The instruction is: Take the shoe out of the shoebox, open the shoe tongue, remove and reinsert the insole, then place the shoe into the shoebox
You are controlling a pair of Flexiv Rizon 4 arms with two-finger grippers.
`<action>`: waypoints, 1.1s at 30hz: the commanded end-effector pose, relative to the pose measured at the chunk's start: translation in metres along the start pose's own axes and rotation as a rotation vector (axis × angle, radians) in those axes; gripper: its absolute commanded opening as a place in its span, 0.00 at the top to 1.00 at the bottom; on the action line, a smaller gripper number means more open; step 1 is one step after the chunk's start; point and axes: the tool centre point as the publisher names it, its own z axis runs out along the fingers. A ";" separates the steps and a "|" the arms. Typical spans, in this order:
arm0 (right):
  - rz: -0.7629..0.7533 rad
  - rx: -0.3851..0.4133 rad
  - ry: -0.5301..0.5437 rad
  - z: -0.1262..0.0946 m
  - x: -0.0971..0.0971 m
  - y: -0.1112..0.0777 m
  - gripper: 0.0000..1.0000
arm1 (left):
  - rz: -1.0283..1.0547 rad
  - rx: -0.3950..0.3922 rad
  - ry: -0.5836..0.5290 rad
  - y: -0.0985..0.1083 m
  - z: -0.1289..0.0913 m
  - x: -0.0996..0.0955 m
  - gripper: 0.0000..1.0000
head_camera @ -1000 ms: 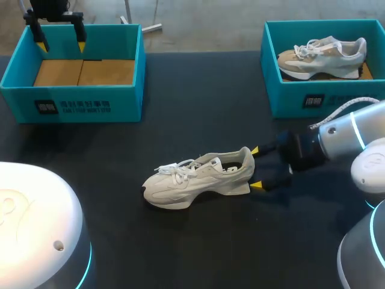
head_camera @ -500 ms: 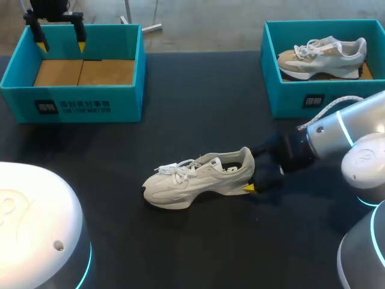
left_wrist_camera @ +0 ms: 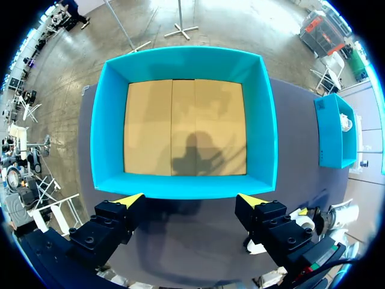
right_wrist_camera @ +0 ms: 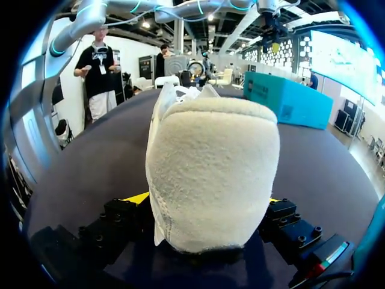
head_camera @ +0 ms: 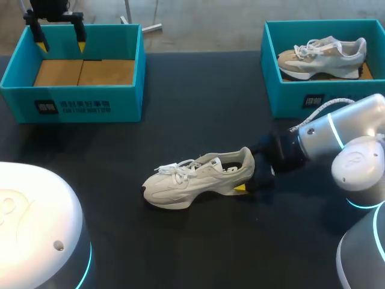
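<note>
Here the shoe (head_camera: 198, 177), a pale low trainer with white laces and a nappy heel that looks like suede (right_wrist_camera: 210, 174), lies on its sole near the middle of the dark matte table (head_camera: 198, 108), toe toward my left. The right gripper (head_camera: 248, 180) pinches its heel from both sides. There are two shoes and two rigid teal boxes. The second shoe (head_camera: 322, 57) sits in the right shoebox (head_camera: 295, 96). The left shoebox (head_camera: 78, 102) shows only a flat brown cardboard floor, and the left gripper (left_wrist_camera: 192, 198) hangs above its near wall, fingers spread, holding nothing.
</note>
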 end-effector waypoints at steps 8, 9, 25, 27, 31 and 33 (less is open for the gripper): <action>-0.007 -0.002 -0.008 0.013 -0.004 -0.001 0.00 | 0.000 0.000 0.000 0.000 0.000 0.000 0.00; -0.006 -0.002 -0.013 0.013 -0.004 -0.001 0.00 | 0.000 0.000 0.000 0.000 0.000 0.000 0.00; 0.030 -0.028 -0.121 0.005 -0.002 -0.005 1.00 | 0.000 0.000 0.000 0.000 0.000 0.000 0.00; 0.033 -0.030 -0.126 0.003 -0.003 -0.006 1.00 | 0.000 0.000 0.000 0.000 0.000 0.000 0.00; 0.034 -0.020 -0.128 -0.002 -0.002 -0.007 1.00 | 0.000 0.000 0.000 0.000 0.000 0.000 0.00; 0.035 -0.014 -0.131 -0.007 -0.002 -0.008 1.00 | 0.000 0.000 0.000 0.000 0.000 0.000 0.00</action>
